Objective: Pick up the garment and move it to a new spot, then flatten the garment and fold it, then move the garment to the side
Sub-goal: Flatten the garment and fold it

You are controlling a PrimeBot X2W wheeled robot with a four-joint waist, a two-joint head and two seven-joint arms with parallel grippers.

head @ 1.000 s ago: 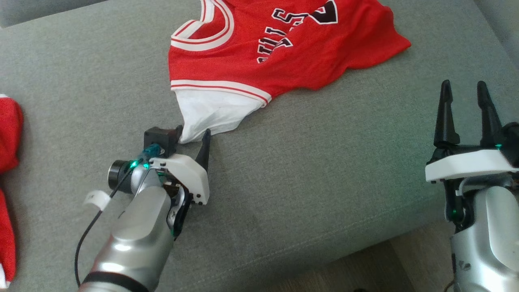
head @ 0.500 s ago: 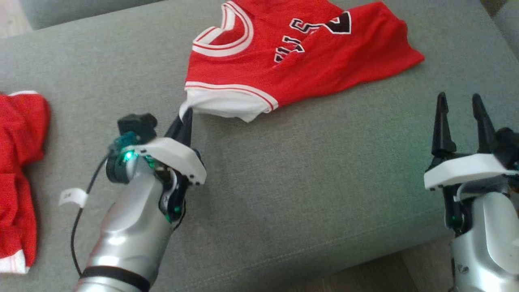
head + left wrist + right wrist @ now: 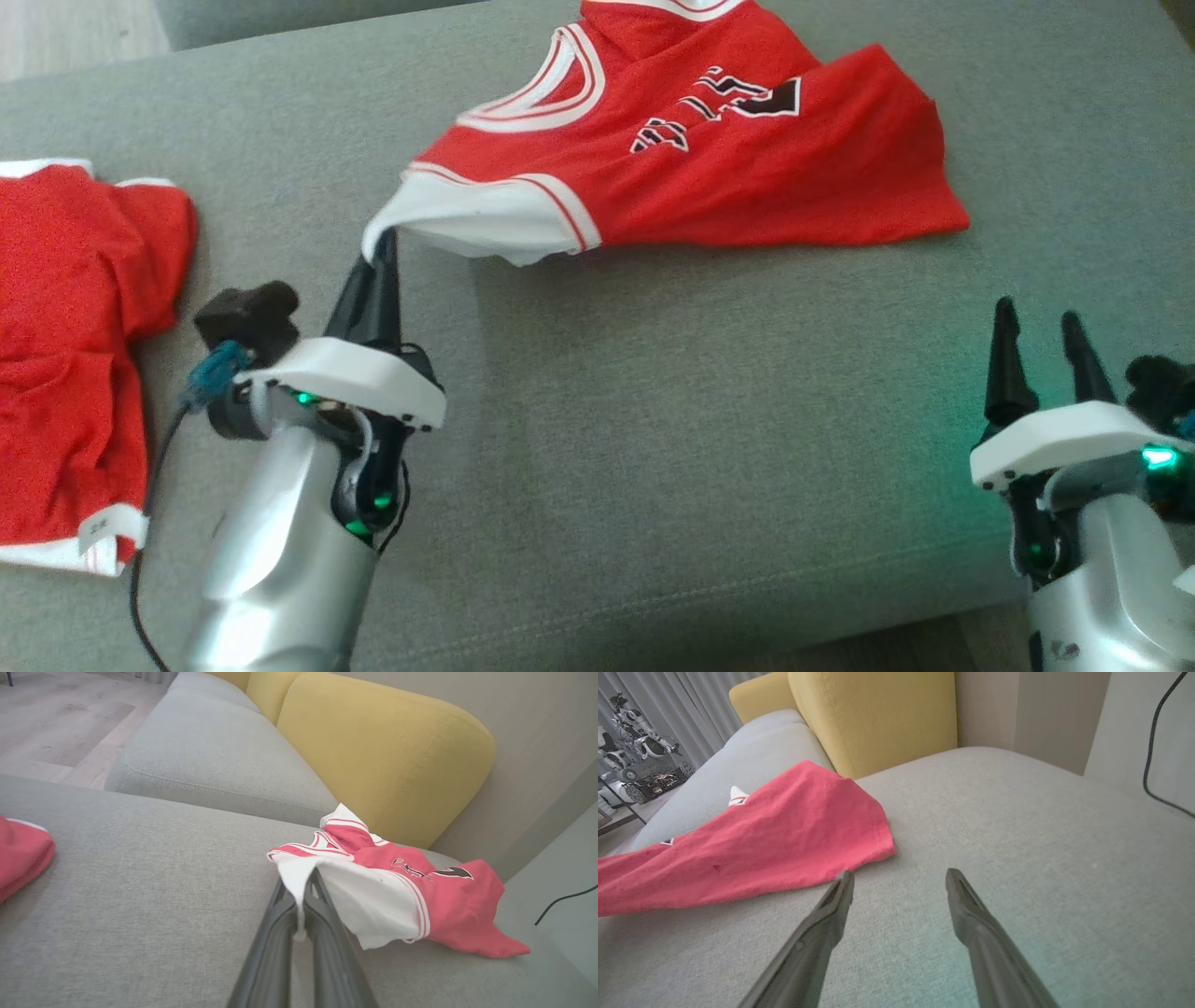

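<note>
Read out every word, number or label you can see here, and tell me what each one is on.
Nothing here reads clearly.
Dark, white-edged lettering on the red jersey: folded and creased, cannot be read.
Small white tag by the second red garment: marks too small to read.

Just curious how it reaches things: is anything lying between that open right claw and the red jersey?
Nothing visible. Bare grey cushion lies between the right gripper and the near hem of the jersey. The left gripper pinches its white sleeve.
</note>
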